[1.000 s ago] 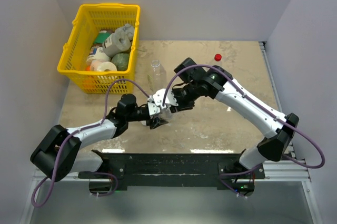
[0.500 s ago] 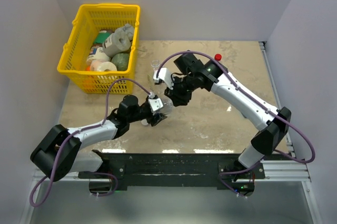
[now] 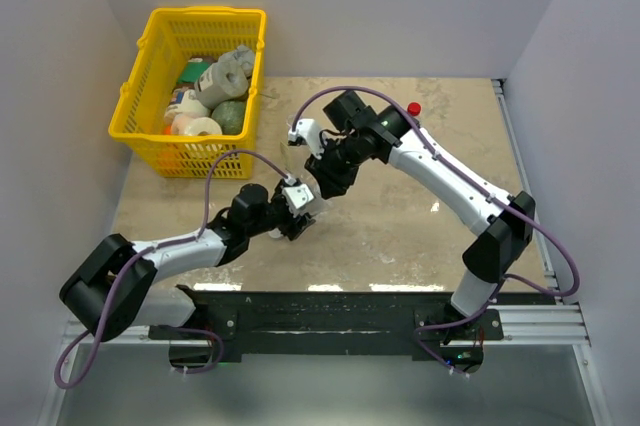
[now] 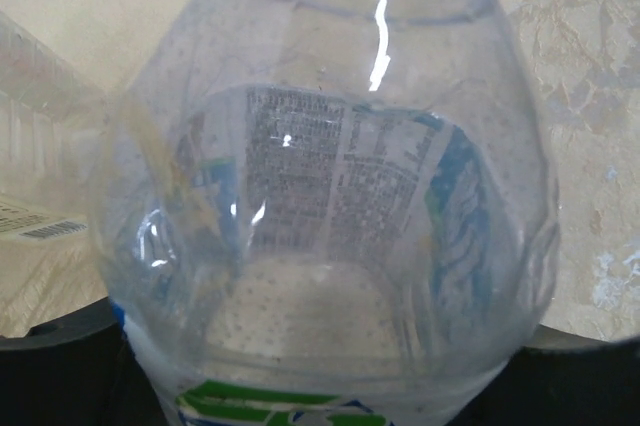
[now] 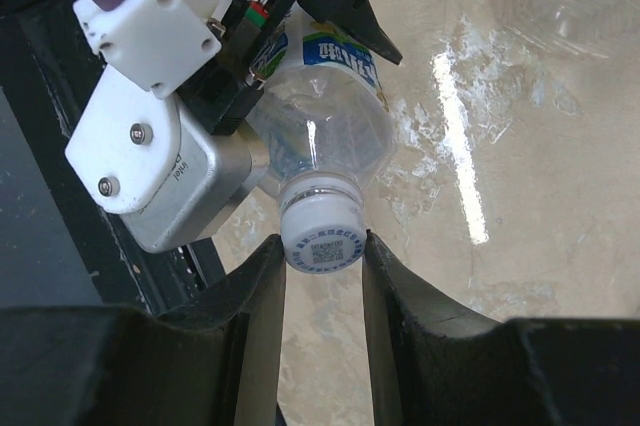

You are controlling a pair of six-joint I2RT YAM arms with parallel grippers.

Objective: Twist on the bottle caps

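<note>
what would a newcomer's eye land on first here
Mid-table, the left tool clamps a blue-labelled bottle while the right tool pinches its white cap. Next comes the bright yellow basket at the far left, and a lone red cap far right.

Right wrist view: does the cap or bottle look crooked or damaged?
Nothing stands out. The white cap sits square on the bottle neck, between the right gripper fingers; the left gripper holds the bottle tilted.
</note>
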